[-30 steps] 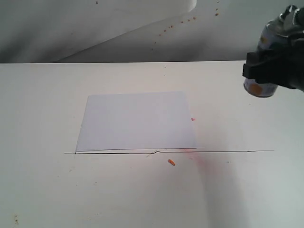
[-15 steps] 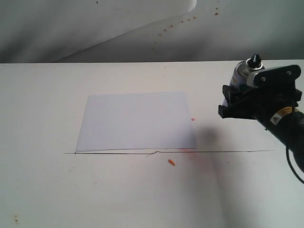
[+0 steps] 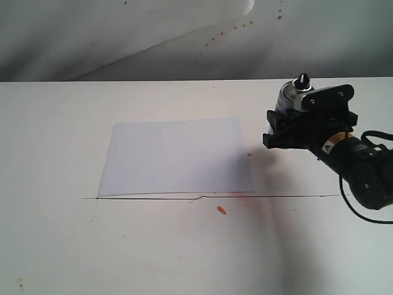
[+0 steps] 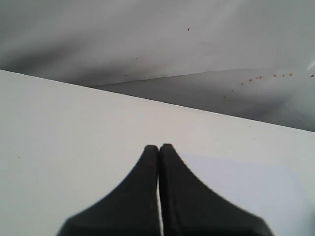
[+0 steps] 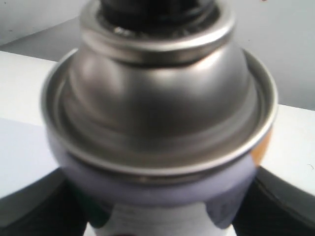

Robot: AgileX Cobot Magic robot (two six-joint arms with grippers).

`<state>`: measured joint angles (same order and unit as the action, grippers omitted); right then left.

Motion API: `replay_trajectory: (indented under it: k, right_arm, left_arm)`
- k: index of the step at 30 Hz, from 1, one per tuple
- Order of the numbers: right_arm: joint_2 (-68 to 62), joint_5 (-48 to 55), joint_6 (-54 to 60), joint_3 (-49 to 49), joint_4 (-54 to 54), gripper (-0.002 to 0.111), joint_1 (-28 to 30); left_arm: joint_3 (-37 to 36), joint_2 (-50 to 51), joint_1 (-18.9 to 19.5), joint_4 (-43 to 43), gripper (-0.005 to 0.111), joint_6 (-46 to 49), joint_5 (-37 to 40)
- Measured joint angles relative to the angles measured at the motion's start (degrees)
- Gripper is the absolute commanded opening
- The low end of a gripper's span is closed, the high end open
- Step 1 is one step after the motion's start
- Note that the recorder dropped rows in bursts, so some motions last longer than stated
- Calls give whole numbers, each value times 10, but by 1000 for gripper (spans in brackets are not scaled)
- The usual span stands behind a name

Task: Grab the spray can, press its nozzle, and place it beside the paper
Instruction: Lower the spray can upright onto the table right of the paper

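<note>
Can [image 3: 286,96] in R hand [image 3: 287,128] (nr paper [image 3: 175,157]).

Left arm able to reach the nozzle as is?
Probably yes: the nozzle stands bare above the right gripper, which clamps the spray can lower down. The left gripper, fingers shut, is outside the exterior view, so distance is unclear.

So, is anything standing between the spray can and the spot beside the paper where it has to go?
Nothing visible does. The right gripper holds the spray can close to one short edge of the paper, and the table between them is bare, apart from a tiny flat reddish speck.
</note>
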<state>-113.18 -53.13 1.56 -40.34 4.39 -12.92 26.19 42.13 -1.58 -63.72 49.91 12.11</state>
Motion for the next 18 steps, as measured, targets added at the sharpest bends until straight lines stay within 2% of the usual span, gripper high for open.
replay_trajectory:
  k: [11, 18]
  right_arm:
    - [-10, 120, -29, -72, 0, 0, 0]
    - [-18, 128, -50, -75, 0, 0, 0]
  left_arm:
    - [-6, 8, 0, 0, 0, 0, -1]
    - [-6, 8, 0, 0, 0, 0, -1]
